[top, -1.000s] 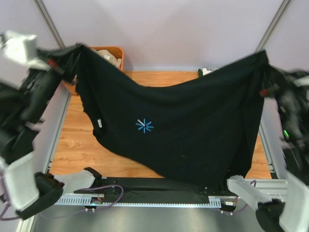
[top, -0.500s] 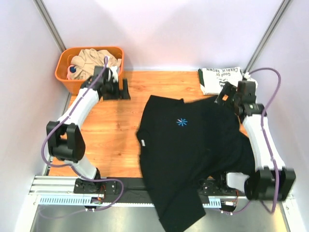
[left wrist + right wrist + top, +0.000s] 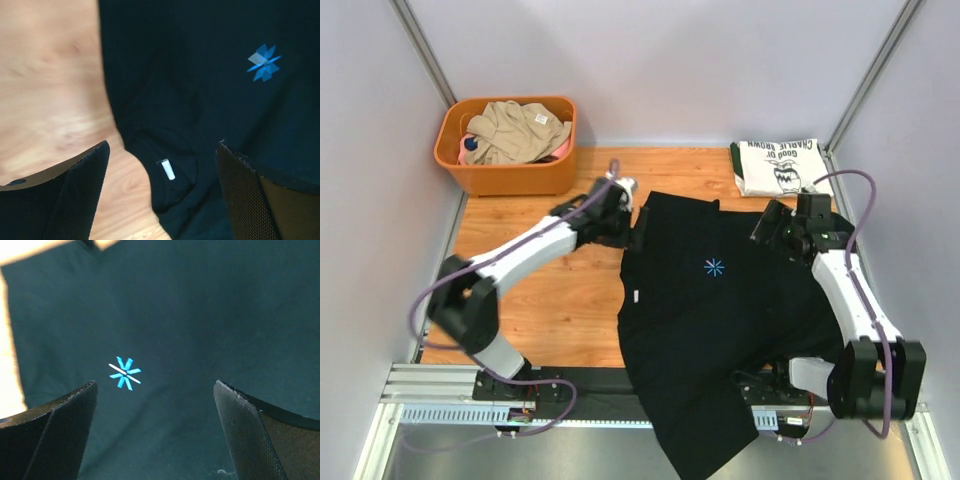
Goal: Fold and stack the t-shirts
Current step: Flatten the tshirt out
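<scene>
The black t-shirt point(image 3: 720, 320) lies spread on the wooden table, its lower part hanging over the near edge. Its blue starburst point(image 3: 714, 267) faces up. My left gripper point(image 3: 636, 226) hovers open at the shirt's left edge. In the left wrist view the left gripper point(image 3: 162, 146) is above the collar and its white label point(image 3: 166, 169). My right gripper point(image 3: 768, 226) is open over the shirt's right side. In the right wrist view the right gripper point(image 3: 155, 385) holds nothing, with the starburst point(image 3: 125, 373) below. The white t-shirt point(image 3: 780, 165) lies folded at the back right.
An orange basket point(image 3: 448, 150) with beige clothes stands at the back left corner. Bare wood point(image 3: 540, 300) lies left of the black shirt. Metal rails point(image 3: 450, 395) run along the near edge by the arm bases.
Both grippers held the black shirt stretched in the air, then let go. The shirt now lies on the table. The left arm has swung from the basket to the shirt's collar.
</scene>
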Motion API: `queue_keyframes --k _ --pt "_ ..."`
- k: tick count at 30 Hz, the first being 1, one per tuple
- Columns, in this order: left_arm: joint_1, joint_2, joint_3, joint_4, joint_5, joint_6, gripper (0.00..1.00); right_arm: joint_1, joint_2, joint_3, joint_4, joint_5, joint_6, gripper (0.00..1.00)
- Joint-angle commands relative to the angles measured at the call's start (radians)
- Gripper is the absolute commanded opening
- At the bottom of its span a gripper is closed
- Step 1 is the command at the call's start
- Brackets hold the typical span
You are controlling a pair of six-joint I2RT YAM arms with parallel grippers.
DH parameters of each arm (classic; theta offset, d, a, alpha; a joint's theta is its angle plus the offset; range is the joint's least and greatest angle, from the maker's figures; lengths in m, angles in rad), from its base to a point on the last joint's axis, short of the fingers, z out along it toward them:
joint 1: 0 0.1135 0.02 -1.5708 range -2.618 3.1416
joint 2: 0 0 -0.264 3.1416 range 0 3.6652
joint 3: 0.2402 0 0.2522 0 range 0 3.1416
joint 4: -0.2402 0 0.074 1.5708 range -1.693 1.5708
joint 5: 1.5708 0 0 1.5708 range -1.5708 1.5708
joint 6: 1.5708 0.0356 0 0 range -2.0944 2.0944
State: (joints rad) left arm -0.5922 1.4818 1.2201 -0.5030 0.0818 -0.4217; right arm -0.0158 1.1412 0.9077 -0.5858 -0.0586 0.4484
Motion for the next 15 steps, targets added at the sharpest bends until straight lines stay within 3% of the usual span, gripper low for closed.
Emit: queue_keyframes --k 1,7,15 --pt "-0.058 0.185 0.015 0.02 -0.03 -0.081 0.93 0.008 0.096 0.052 -0.04 -0.032 -0.005 1.0" --pt "-0.078 0.423 0.163 0.026 0.012 -0.097 0.93 0.01 0.337 0.166 -0.086 -0.015 -0.019 1.0" --pt "-0.074 0.624 0.32 -0.117 -0.08 -0.077 0.92 0.183 0.685 0.322 -0.151 0.0 -0.025 0.98"
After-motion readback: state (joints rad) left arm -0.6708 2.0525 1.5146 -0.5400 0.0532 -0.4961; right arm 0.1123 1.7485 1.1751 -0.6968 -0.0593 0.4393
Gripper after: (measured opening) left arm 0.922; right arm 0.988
